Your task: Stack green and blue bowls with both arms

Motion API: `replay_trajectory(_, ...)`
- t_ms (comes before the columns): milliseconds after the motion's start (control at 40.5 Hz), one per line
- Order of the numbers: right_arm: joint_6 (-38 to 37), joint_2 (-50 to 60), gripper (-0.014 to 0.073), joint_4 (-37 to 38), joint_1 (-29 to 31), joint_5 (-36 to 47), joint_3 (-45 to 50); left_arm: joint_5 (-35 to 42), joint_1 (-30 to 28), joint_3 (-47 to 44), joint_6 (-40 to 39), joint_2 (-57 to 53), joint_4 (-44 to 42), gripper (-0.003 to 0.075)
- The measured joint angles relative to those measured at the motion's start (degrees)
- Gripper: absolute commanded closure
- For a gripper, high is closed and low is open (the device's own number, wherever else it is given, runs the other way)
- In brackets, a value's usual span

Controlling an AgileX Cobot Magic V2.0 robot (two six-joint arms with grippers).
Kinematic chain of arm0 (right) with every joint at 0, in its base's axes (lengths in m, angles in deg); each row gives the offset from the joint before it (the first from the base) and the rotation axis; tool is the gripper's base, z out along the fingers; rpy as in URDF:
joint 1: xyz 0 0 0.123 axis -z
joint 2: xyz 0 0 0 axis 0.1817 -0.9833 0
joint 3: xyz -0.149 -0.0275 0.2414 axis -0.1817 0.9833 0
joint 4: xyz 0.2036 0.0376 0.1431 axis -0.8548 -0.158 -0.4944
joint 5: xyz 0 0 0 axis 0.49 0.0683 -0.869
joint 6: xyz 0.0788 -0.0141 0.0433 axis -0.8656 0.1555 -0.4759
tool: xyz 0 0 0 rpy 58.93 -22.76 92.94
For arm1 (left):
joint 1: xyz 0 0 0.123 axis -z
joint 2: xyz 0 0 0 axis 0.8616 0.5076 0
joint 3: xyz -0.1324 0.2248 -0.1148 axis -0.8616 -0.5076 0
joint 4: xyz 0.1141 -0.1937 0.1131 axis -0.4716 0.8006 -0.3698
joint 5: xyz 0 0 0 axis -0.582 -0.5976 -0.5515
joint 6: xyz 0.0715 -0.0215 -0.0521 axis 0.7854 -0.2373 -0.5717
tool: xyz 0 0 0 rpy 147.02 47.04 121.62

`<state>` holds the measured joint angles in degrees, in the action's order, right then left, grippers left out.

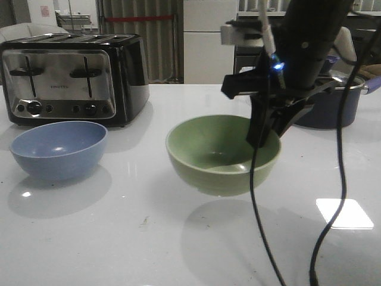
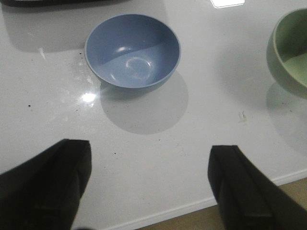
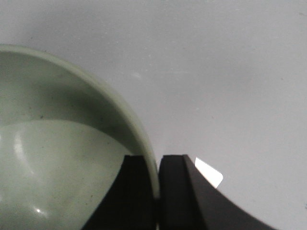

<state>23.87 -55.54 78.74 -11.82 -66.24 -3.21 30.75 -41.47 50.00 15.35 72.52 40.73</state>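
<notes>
The pale green bowl (image 1: 214, 155) hangs a little above the white table, its shadow lying below it. My right gripper (image 1: 262, 134) is shut on the bowl's right rim. In the right wrist view the green bowl (image 3: 57, 158) has its rim pinched by the right gripper (image 3: 157, 163), one finger inside and one outside. The light blue bowl (image 1: 59, 149) rests upright on the table at the left, in front of the toaster. My left gripper (image 2: 149, 149) is open and holds nothing, hovering near the table's front edge, with the blue bowl (image 2: 133, 50) ahead of it and the green bowl (image 2: 292, 48) off to one side.
A chrome and black toaster (image 1: 71, 77) stands at the back left. A dark navy pot (image 1: 333, 101) sits at the back right behind my right arm. Black cables (image 1: 256, 208) hang down in front of the green bowl. The table's front edge (image 2: 192, 208) lies just under my left gripper.
</notes>
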Motion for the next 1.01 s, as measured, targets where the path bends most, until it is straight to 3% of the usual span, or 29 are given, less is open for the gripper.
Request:
replay_trajectory(173,-0.2,-3.8,0.0542,0.1,-0.8,2.5,-1.6,0.0,0.0,0.0,0.0,0.0,0.0,0.0158)
replay_trajectory(321,-0.3,-5.7,0.0477,0.1,-0.8,4.5,-2.0,0.0,0.0,0.0,0.0,0.0,0.0,0.0158)
replay_trajectory(642,-0.4,-6.6,0.0149,0.1,-0.8,4.3,-2.4,0.0,0.0,0.0,0.0,0.0,0.0,0.0158)
replay_trajectory(839,-0.4,-2.8,0.0144,0.1,-0.8,2.8,-2.4,0.0,0.0,0.0,0.0,0.0,0.0,0.0158)
replay_trajectory(1012,1.9,7.1,0.0144,0.1,-1.6,2.3,-0.7,0.0,0.0,0.0,0.0,0.0,0.0,0.0158)
